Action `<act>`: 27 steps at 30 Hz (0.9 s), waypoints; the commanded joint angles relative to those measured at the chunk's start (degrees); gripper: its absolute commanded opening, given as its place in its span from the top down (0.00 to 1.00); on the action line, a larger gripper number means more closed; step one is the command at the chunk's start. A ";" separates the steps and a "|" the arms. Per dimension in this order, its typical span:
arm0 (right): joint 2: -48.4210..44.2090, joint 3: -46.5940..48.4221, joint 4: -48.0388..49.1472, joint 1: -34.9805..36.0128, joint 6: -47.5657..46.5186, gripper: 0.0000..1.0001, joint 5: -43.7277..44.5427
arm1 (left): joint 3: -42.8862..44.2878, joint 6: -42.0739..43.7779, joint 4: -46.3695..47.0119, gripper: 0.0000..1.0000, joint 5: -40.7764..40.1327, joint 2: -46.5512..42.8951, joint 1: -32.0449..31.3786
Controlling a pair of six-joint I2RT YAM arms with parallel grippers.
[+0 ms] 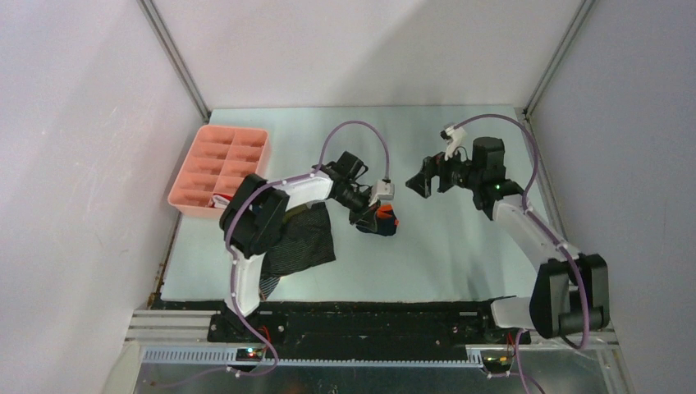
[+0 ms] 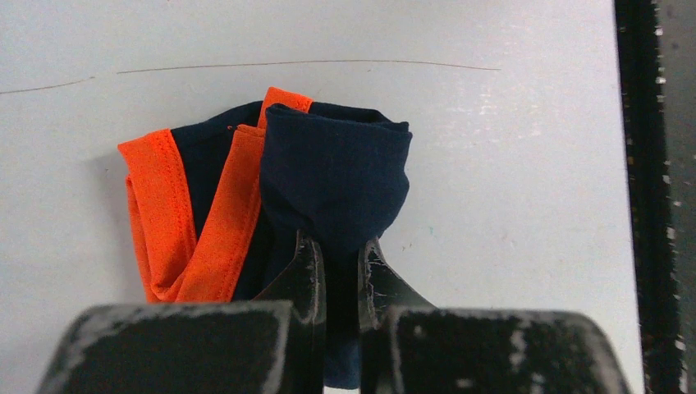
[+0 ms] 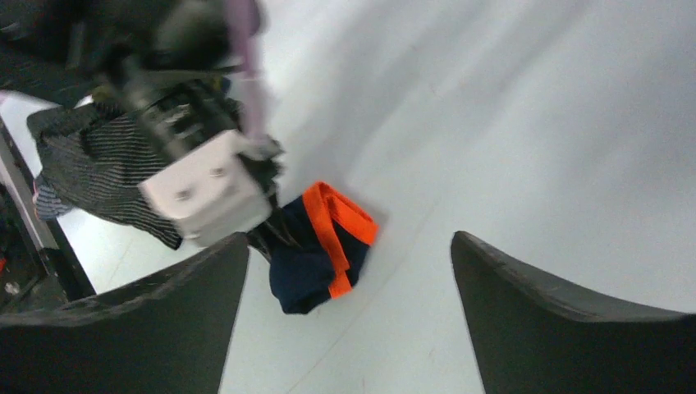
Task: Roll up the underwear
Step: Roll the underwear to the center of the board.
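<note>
The left arm (image 1: pixel 250 217) rose from its base, bent at the elbow and reached right, wrist angled down. The left gripper (image 2: pixel 338 246) was fully closed, pinching the briefs (image 2: pixel 328 176). The right arm (image 1: pixel 533 234) stretched up the table and bent left, wrist level. The right gripper (image 3: pixel 349 246) stood wide, holding nothing, well apart from the left.

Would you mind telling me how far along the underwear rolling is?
Possibly done: something red and white sits in a compartment of the pink tray. In hand: the navy and orange briefs, bunched into a rough roll, pinched by the shut left gripper; the right gripper is open and apart. Left: the dark striped pile lies unrolled.
</note>
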 commanded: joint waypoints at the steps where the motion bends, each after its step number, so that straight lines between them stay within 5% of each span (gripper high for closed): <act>1: 2.25 -3.56 -1.91 1.81 -5.51 0.22 -2.27 | 0.61 0.20 -19.82 1.00 5.26 6.93 -1.33; 5: -4.12 -7.56 -4.98 7.73 -22.63 0.32 -3.74 | 4.81 -5.18 -23.06 1.00 9.30 11.73 -0.39; 12: -3.93 -10.45 -11.86 17.44 -48.78 0.29 -3.15 | 4.42 -19.77 -13.12 1.00 8.81 12.74 2.06; 27: 10.89 -9.84 6.89 30.50 -42.90 0.31 15.08 | 8.26 -22.79 -15.37 0.99 7.77 14.85 3.71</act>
